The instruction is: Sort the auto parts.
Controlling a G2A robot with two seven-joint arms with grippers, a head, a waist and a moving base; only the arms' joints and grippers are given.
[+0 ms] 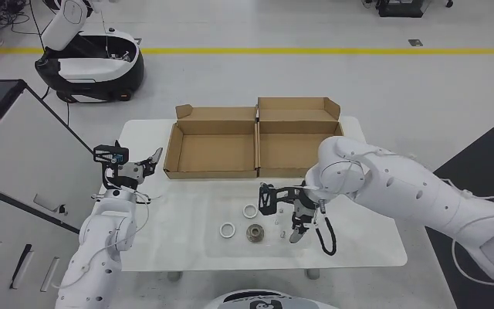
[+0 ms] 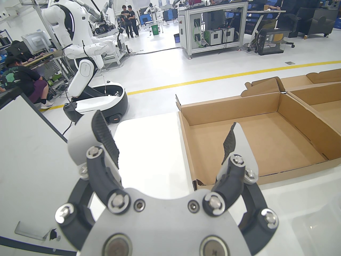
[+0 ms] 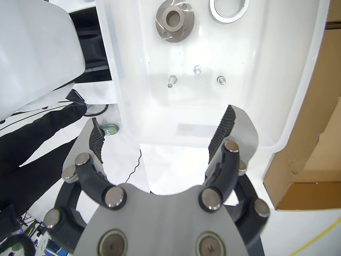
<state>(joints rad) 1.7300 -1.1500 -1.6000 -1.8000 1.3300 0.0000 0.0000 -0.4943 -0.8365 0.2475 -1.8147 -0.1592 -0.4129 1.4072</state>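
Note:
A grey metal flange (image 3: pixel 174 19) and a white ring (image 3: pixel 229 1) lie in a clear shallow tray (image 3: pixel 306 81) on the white table, with three small bolts (image 3: pixel 197 70) closer to my right gripper. That gripper (image 3: pixel 162 118) hangs open over the tray's end, just short of the bolts, holding nothing. From above, the flange (image 1: pixel 254 232) sits just below one white ring and just right of another, and the right gripper (image 1: pixel 296 229) is just right of them. My left gripper (image 2: pixel 165 122) (image 1: pixel 147 164) is open and empty above the table's left edge, facing the left cardboard box (image 2: pixel 253 139).
Two open cardboard boxes (image 1: pixel 212 147) (image 1: pixel 299 139) stand side by side at the table's back. A white panel (image 1: pixel 31 154) leans beside the table's left edge. Another white robot (image 1: pixel 85 54) stands on the floor at the far left.

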